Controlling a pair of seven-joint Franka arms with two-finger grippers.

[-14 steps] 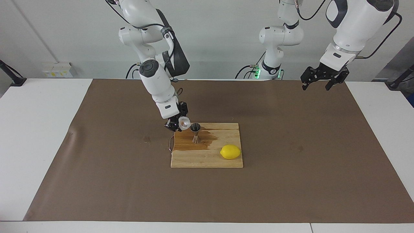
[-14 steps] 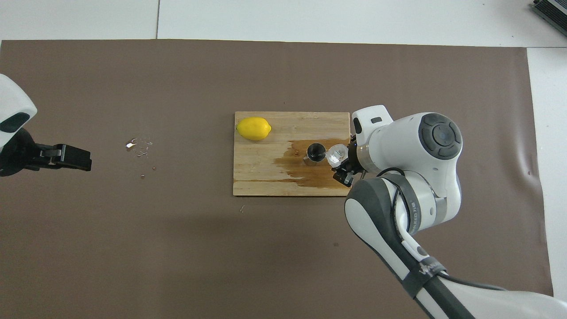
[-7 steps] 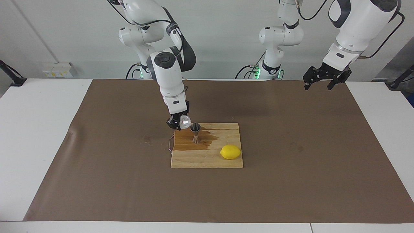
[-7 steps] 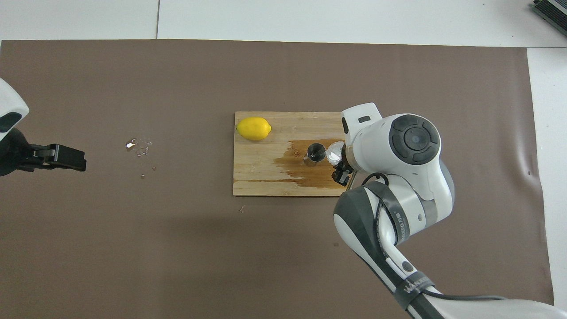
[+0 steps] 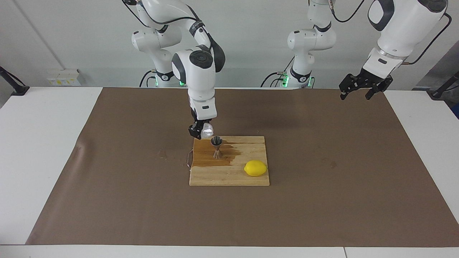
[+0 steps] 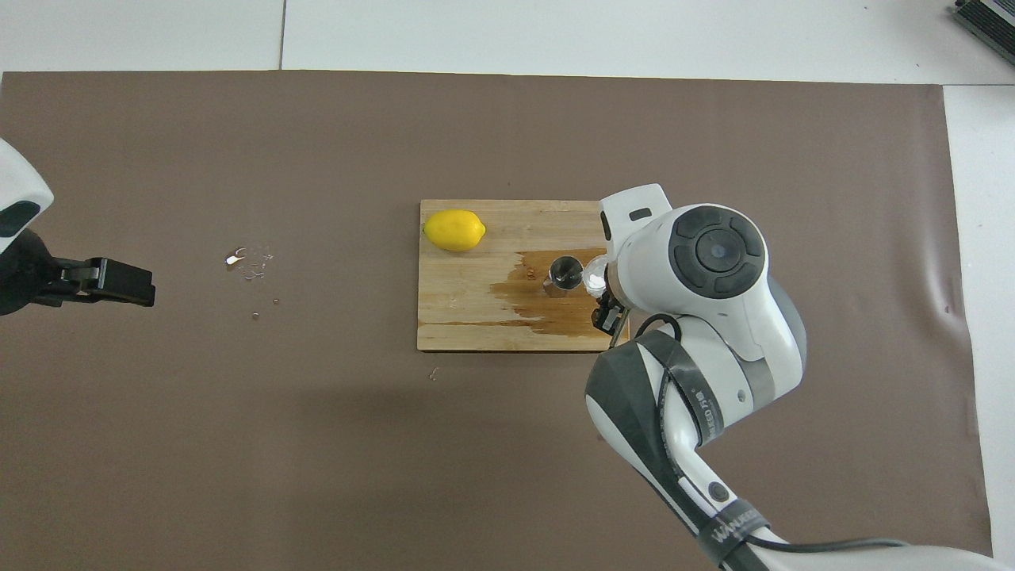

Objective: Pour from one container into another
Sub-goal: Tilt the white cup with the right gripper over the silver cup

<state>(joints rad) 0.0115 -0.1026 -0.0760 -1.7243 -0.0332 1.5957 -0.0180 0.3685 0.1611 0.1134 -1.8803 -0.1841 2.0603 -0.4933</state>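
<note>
The right gripper [image 5: 200, 133], clamped on the translucent cup [image 5: 206, 132], hangs just above the upright steel jigger [image 5: 216, 147] on the cutting board [image 5: 229, 175]. The left gripper [image 5: 362, 86] waits, fingers apart, well away from the jigger.

Frame centre: jigger [image 5: 216, 146], lemon [image 5: 255, 168] and right tool [image 5: 201, 132] crowd the board [image 5: 229, 177]; lower frame lies open.

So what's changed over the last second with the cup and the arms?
The right gripper, shut on the cup, has swung more upright beside the jigger, the arm's elbow shifting toward the board's middle. The left gripper drifted slightly outward. Jigger, lemon, board and spill stayed put.
</note>
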